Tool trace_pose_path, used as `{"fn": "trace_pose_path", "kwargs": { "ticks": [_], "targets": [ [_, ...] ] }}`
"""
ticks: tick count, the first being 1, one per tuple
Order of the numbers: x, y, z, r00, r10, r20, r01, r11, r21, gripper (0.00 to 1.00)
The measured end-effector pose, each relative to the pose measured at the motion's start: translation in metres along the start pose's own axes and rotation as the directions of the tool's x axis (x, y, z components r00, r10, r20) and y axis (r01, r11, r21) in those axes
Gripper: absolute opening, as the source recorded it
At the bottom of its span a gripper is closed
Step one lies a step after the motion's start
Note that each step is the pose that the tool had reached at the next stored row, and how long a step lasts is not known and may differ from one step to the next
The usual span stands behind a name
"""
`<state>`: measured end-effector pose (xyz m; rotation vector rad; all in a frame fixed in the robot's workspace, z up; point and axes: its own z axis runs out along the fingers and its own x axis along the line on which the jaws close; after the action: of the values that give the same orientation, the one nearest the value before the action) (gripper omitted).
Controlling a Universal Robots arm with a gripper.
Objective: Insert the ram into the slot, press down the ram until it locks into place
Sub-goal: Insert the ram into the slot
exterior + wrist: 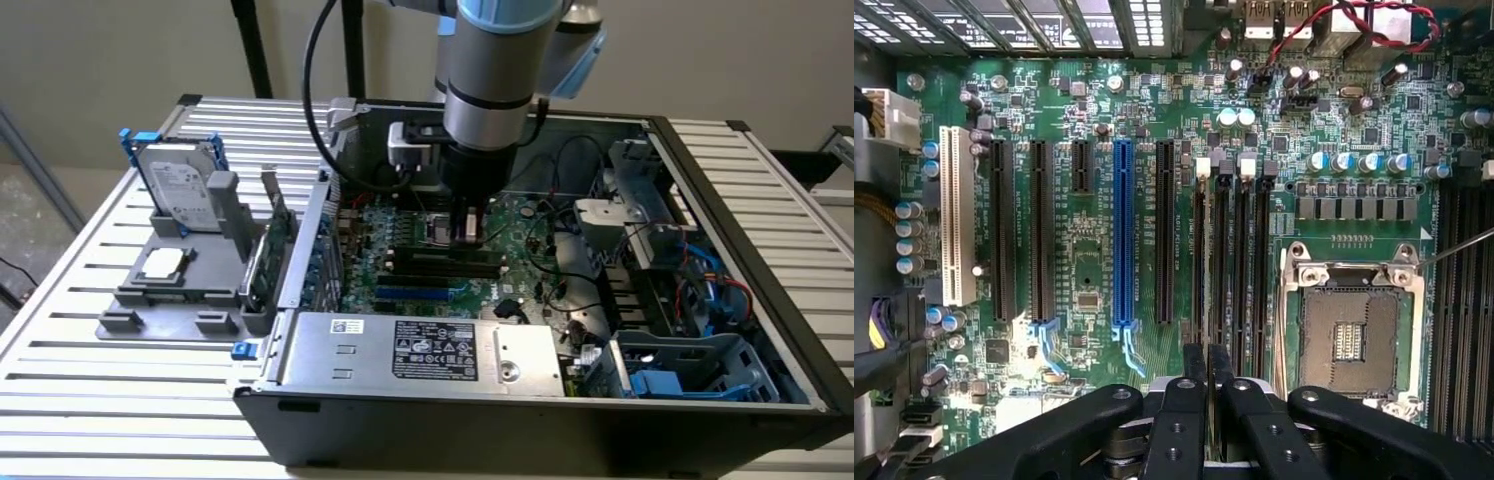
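My gripper point(466, 232) reaches down into the open computer case, right over the bank of black memory slots point(441, 262) on the motherboard. In the wrist view its fingers point(1184, 400) are drawn close together, shut on the thin ram point(1200, 270). I see the ram edge-on as a narrow pale strip. It runs along the outermost slot point(1200, 215) of the four parallel slots, beside the black expansion socket point(1165, 230). The three neighbouring slots point(1240, 260) hold nothing. How deep the ram sits and how the latch clips stand I cannot tell.
The CPU socket point(1351, 335) lies beside the slots, and a blue expansion socket point(1122, 235) on the other side. The power supply point(414, 350) fills the case front, with cables and drive bays point(667, 260) at the exterior view's right. A hard drive point(180, 190) and a green card point(276, 250) stand outside the case.
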<state>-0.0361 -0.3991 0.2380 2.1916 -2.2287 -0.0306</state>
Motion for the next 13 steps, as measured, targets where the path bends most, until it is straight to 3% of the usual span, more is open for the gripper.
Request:
{"fn": "trace_pose_path", "kwargs": {
  "ticks": [13],
  "targets": [
    [0.0011,0.0008,0.0018,1.0000,0.000,-0.0020,0.000,1.0000,0.0000,0.13]
  ]
}}
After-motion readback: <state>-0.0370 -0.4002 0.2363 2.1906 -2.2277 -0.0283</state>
